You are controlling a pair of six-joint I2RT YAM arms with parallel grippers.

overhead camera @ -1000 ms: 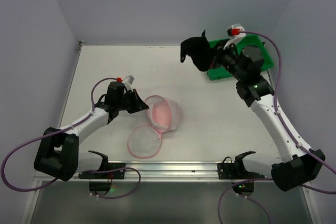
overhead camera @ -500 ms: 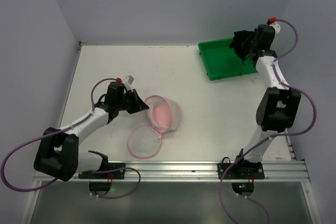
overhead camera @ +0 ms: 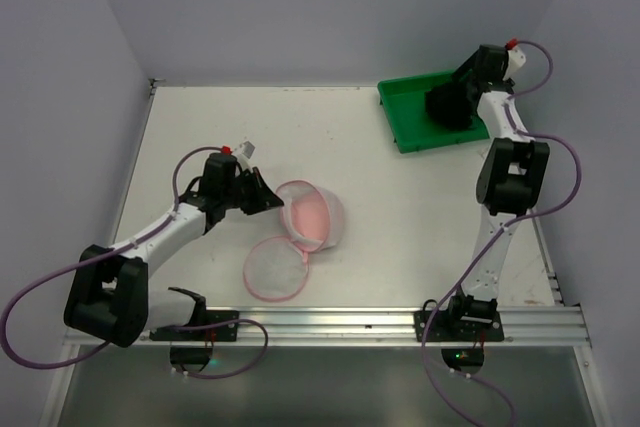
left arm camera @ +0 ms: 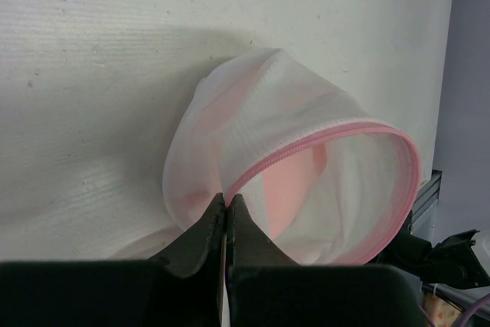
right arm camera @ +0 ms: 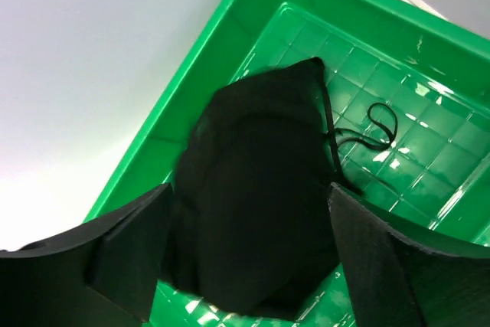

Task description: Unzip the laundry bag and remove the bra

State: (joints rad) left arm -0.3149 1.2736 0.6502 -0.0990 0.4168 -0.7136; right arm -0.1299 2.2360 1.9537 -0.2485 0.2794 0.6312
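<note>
Amid open bench [overhead camera: 400, 197] the laundry bag [left arm camera: 306, 135] rim is pinched by the left claw [left arm camera: 228, 208]; the right claw [right arm camera: 249, 189] is seen spread wide over the black bra [right arm camera: 260, 128] in the tray [right arm camera: 230, 28].

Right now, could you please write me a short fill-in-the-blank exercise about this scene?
1. The left gripper is shut on the ____ zipper rim of the laundry bag.
2. The black garment lies in the ____ tray.
3. The jaws of the right gripper stand ____ on either side of that garment.
Missing words: pink; green; open.
</note>
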